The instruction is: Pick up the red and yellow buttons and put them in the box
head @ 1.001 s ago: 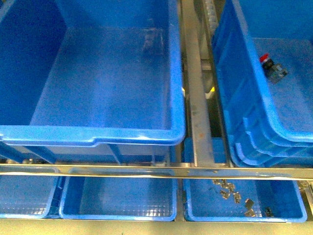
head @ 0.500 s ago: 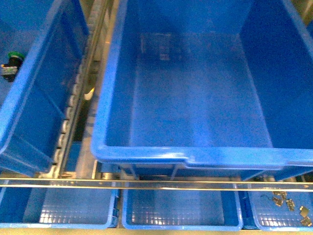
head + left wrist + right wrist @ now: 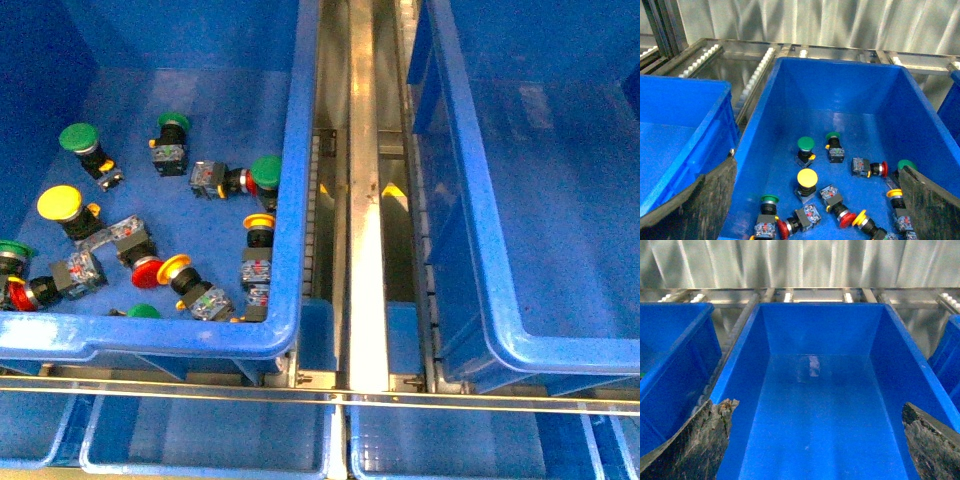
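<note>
Red & yellow buttons [image 3: 807,177] in bin [image 3: 765,125], below spread left pincer [image 3: 817,200]

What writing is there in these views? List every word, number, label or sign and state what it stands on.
Readable text: none in any view.
Small pale labels on the dark block bodies of the red, yellow and green round-capped push-button switches in the left deep blue plastic bin: too small and blurred to read.
Empty deep blue plastic bin on the right and the metal rail between the bins: no marking shows.
</note>
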Controlling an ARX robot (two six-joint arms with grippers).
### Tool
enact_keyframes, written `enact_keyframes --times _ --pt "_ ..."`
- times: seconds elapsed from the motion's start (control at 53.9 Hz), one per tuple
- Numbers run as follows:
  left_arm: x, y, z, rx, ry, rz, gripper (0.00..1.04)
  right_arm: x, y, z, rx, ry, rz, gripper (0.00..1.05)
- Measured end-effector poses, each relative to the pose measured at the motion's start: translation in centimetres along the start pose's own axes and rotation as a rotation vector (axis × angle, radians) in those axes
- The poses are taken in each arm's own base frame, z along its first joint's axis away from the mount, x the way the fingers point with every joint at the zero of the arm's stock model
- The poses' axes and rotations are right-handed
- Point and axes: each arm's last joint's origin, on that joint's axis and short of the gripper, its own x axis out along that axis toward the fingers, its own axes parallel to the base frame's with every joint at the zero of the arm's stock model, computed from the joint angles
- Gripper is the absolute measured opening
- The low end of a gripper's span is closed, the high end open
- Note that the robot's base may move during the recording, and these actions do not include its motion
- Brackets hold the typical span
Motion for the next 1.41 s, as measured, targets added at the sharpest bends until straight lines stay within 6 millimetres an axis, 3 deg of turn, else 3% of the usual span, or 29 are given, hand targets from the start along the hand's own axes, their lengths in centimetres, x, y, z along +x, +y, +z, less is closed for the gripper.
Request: enact_keyframes --times 0.13,0.241,0.297,0.408,0.556,0.686,0.76,0.834,1.094,1.409 --pt "0.0 0.0 0.0 0.000 0.000 -0.003 0.97 0.0 0.0 0.0 0.000 0.000 -0.001 0.99" --pt "0.7 -0.2 0.5 -0.137 0.449 -0.207 0.97 0.0 0.0 0.0 0.000 0.000 -0.004 0.99" --pt "2.5 -0.4 1.6 -0.204 0.574 -0.246 0.97 0.0 0.0 0.0 0.000 0.000 -0.003 0.99" --pt "7.6 -0.4 4.0 -0.243 0.575 -0.212 0.97 0.0 0.0 0.0 0.000 0.000 -0.002 0.99" --pt "12.7 -0.1 4.1 -0.246 0.582 -0.158 0.97 0.0 0.0 0.0 0.000 0.000 -0.002 0.99" --pt "16.9 0.2 2.2 -0.259 0.663 -0.083 0.97 0.0 0.0 0.0 0.000 0.000 -0.002 0.99" --pt "19.0 0.5 -0.4 -0.255 0.753 -0.034 0.97 0.0 0.0 0.0 0.000 0.000 -0.002 0.99" --pt "19.8 0.5 -2.2 -0.255 0.812 -0.023 0.97 0.0 0.0 0.0 0.000 0.000 -0.002 0.99" --pt "23.2 1.3 -5.3 -0.230 0.865 0.007 0.97 0.0 0.0 0.0 0.000 0.000 -0.002 0.99" --pt "26.4 1.4 -7.3 -0.189 0.896 -0.008 0.97 0.0 0.0 0.0 0.000 0.000 -0.002 0.99"
